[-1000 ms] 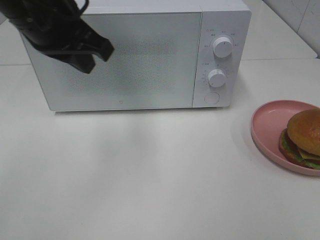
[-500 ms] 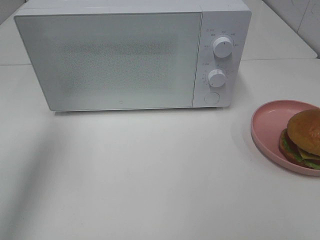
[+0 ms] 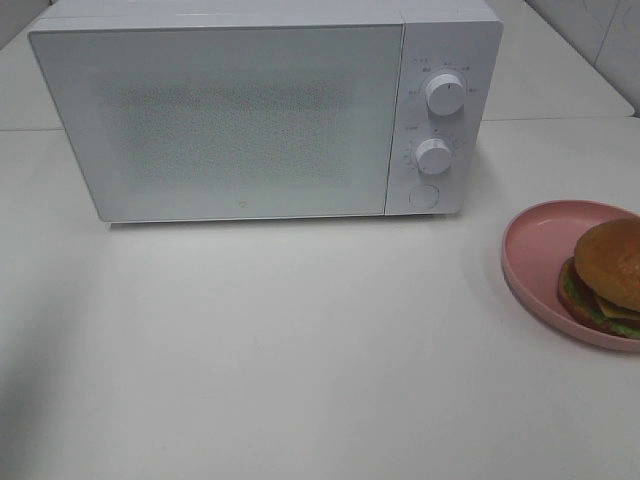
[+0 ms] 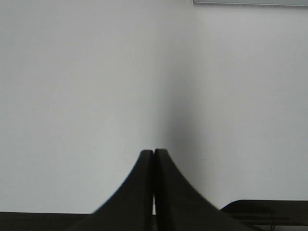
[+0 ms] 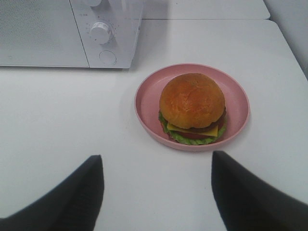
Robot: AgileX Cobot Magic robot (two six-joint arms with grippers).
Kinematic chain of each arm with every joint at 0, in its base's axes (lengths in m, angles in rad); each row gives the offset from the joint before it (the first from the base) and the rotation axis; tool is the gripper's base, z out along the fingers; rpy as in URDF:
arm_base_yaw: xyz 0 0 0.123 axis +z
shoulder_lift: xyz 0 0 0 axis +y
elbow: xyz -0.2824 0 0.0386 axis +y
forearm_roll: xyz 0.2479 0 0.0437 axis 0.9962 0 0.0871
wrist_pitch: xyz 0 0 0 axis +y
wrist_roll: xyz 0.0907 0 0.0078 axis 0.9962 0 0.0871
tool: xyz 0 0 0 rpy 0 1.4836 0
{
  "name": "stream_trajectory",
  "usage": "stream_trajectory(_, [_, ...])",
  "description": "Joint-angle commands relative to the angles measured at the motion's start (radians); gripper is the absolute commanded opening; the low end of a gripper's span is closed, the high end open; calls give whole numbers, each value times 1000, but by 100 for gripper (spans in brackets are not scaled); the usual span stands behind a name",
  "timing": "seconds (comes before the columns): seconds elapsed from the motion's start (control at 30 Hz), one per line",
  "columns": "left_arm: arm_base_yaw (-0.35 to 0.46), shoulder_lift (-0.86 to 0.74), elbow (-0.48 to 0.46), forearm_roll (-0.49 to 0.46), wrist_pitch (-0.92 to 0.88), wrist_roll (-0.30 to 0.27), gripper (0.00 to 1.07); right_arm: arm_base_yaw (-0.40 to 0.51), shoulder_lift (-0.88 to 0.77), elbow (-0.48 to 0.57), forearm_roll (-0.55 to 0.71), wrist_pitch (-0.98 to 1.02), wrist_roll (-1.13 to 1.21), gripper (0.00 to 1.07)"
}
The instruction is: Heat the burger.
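Currently: burger [image 5: 192,107] on pink plate [image 5: 145,98], right of closed microwave [image 3: 250,120]. Right tool [image 5: 156,190] spread wide near plate; left tool [image 4: 154,156] pressed together over bare tabletop [image 4: 86,86].

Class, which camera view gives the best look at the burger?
The right wrist view: the whole burger sits unobstructed on the pink plate, ahead of the open right tool. The exterior high view cuts it off at the frame edge. The left wrist view shows none of it.

One microwave [image 3: 265,110], two knobs [image 3: 444,92], one burger [image 5: 192,108], one pink plate [image 5: 147,98]
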Motion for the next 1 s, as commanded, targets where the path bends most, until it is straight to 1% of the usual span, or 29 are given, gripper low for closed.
stream_trajectory(0.03, [4, -126, 58, -10, 6, 4, 0, -4, -24, 2, -2, -18, 3, 62])
stream_trajectory(0.07, [4, -126, 58, -10, 6, 4, 0, -4, -24, 2, -2, -18, 3, 62])
stream_trajectory(0.13, [4, -241, 116, -17, 5, 4, 0, -4, -24, 2, -2, -18, 3, 62])
stream_trajectory(0.17, [4, -241, 116, -17, 5, 4, 0, -4, -24, 2, -2, -18, 3, 62])
stream_trajectory(0.2, [4, -317, 153, -21, 5, 4, 0, -4, -24, 2, -2, -18, 3, 62])
stream_trajectory(0.23, [4, -317, 153, -21, 5, 4, 0, -4, -24, 2, -2, -18, 3, 62])
stream_trajectory(0.27, [4, -402, 191, -23, 5, 6, 0, -4, -24, 2, -2, -18, 3, 62])
stream_trajectory(0.3, [4, -444, 213, -23, 5, 12, 0, -4, -24, 2, -2, -18, 3, 62])
stream_trajectory(0.33, [4, -444, 213, -23, 5, 12, 0, -4, -24, 2, -2, -18, 3, 62])
stream_trajectory(0.37, [4, -518, 250, -24, 9, 28, 0, -4, -24, 2, -2, -18, 3, 62])
stream_trajectory(0.4, [4, -559, 270, -30, 14, 35, 0, -4, -24, 2, -2, -18, 3, 62])
stream_trajectory(0.43, [4, -559, 270, -30, 14, 35, 0, -4, -24, 2, -2, -18, 3, 62])
stream_trajectory(0.47, [4, -629, 307, -46, 14, 54, 0, -4, -24, 2, -2, -18, 3, 62])
stream_trajectory(0.5, [4, -629, 307, -46, 14, 54, 0, -4, -24, 2, -2, -18, 3, 62])
stream_trajectory(0.53, [4, -699, 336, -64, 3, 67, 0, -4, -24, 2, -2, -18, 2, 62])
stream_trajectory(0.57, [4, -731, 351, -76, -5, 79, 0, -4, -24, 2, -2, -18, 2, 62])
stream_trajectory(0.6, [4, -731, 351, -76, -5, 79, 0, -4, -24, 2, -2, -18, 2, 62])
stream_trajectory(0.63, [4, -782, 379, -93, -19, 103, 0, -4, -24, 2, -2, -18, 2, 62])
stream_trajectory(0.67, [4, -808, 395, -98, -28, 115, 0, -4, -24, 2, -2, -18, 2, 62])
stream_trajectory(0.7, [4, -808, 395, -98, -28, 115, 0, -4, -24, 2, -2, -18, 2, 62])
stream_trajectory(0.73, [4, -849, 429, -107, -49, 131, 0, -4, -24, 2, -2, -18, 2, 62])
stream_trajectory(0.8, [4, -865, 432, -110, -75, 140, 0, -4, -24, 2, -2, -18, 3, 62])
stream_trajectory(0.87, [4, -903, 449, -117, -121, 167, 0, -4, -24, 2, -2, -18, 3, 62])
stream_trajectory(1.0, [4, -904, 457, -125, -112, 166, 0, -4, -24, 2, -2, -18, 3, 62])
